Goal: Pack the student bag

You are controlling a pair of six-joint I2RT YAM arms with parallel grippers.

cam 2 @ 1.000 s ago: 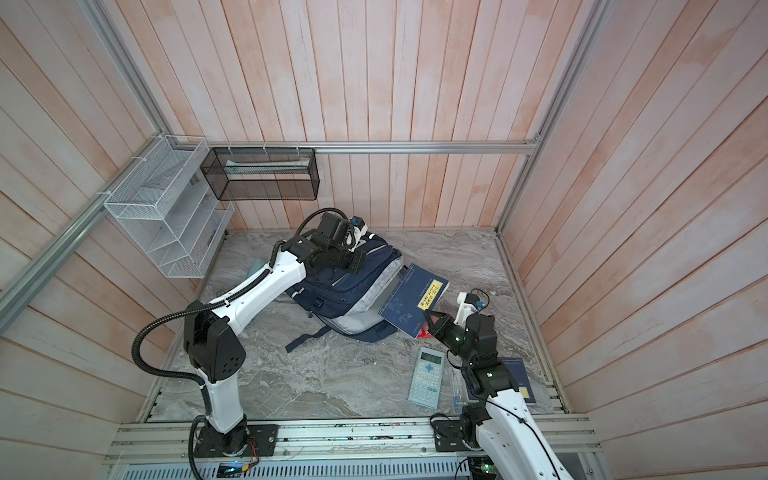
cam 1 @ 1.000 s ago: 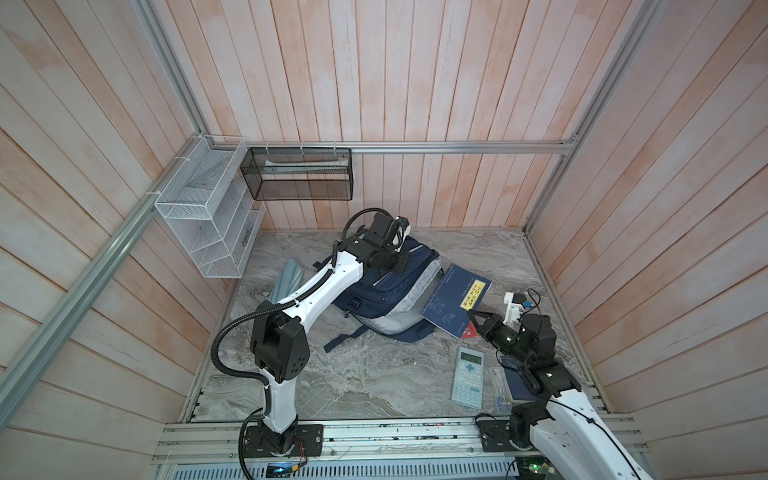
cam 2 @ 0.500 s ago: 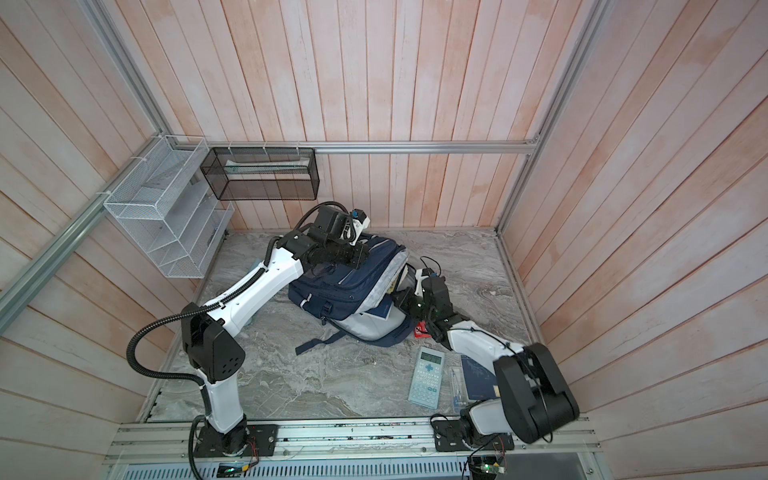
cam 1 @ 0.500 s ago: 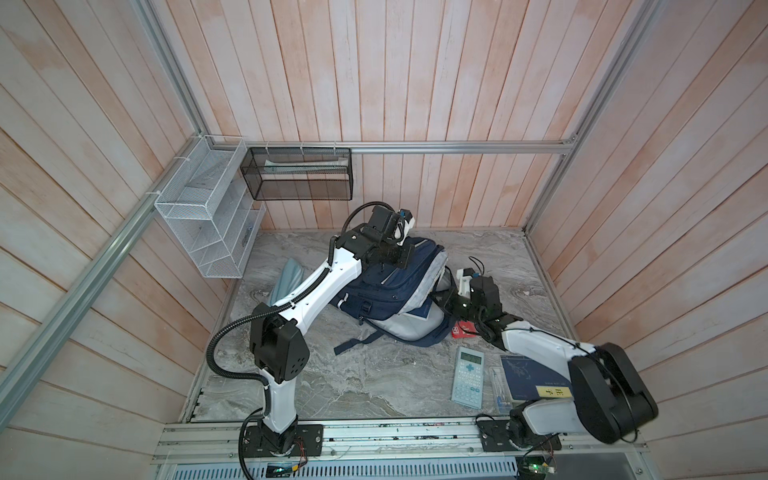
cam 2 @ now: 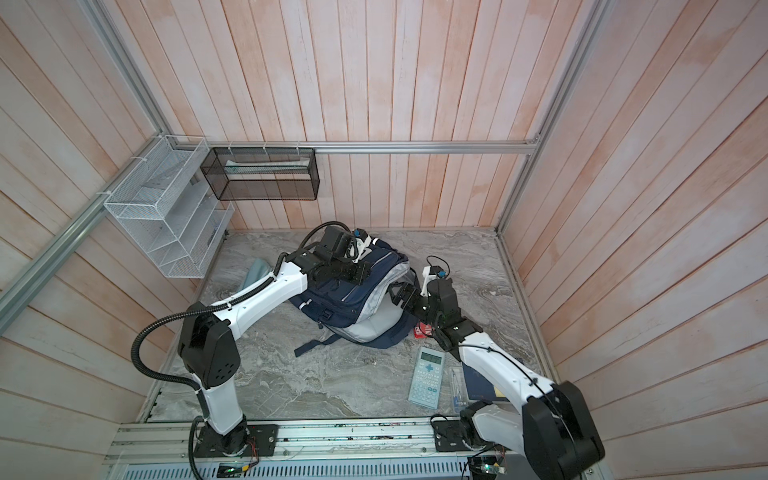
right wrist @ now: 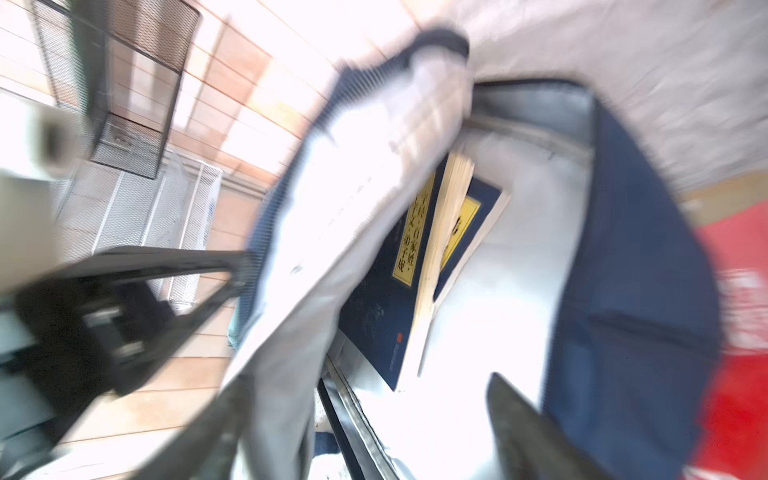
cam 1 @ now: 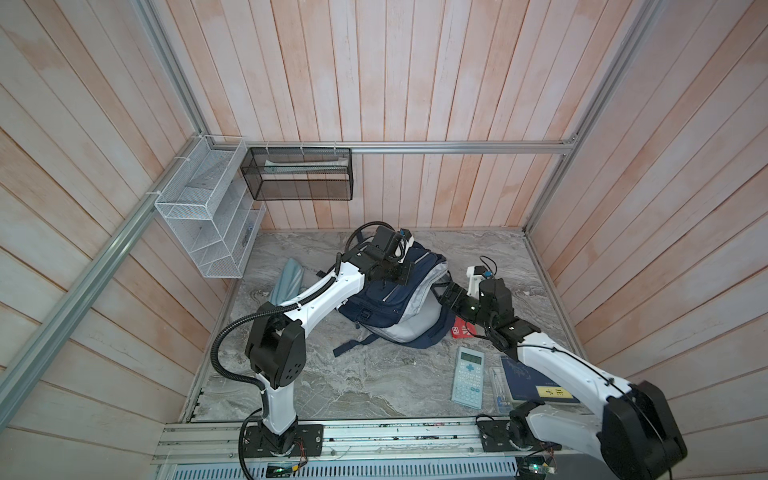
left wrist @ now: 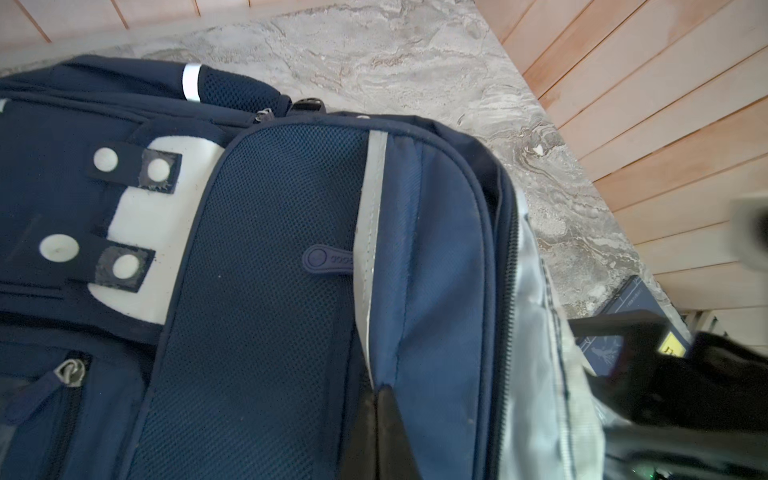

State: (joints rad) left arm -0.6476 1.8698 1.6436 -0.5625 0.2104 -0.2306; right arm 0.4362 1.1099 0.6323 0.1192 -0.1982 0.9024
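**Book in the bag, mouth held wide**

The left claw (left wrist: 379, 401) is clenched on a fold of the student bag (cam 1: 390, 303), which lies mid-counter (cam 1: 365, 374) with its flap lifted. The right claw (cam 1: 441, 293) sits at the mouth, fingers spread, gripping nothing. A blue book (right wrist: 399, 266) lies loose inside. Best play from here, by the look of it: back straight out without snagging the grey lining.

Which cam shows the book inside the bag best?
Right wrist view: it looks into the open student bag and shows the navy book with its yellow label against the grey lining, though blurred. In both top views the bag's fabric hides it. The left wrist view shows only the bag's outside.
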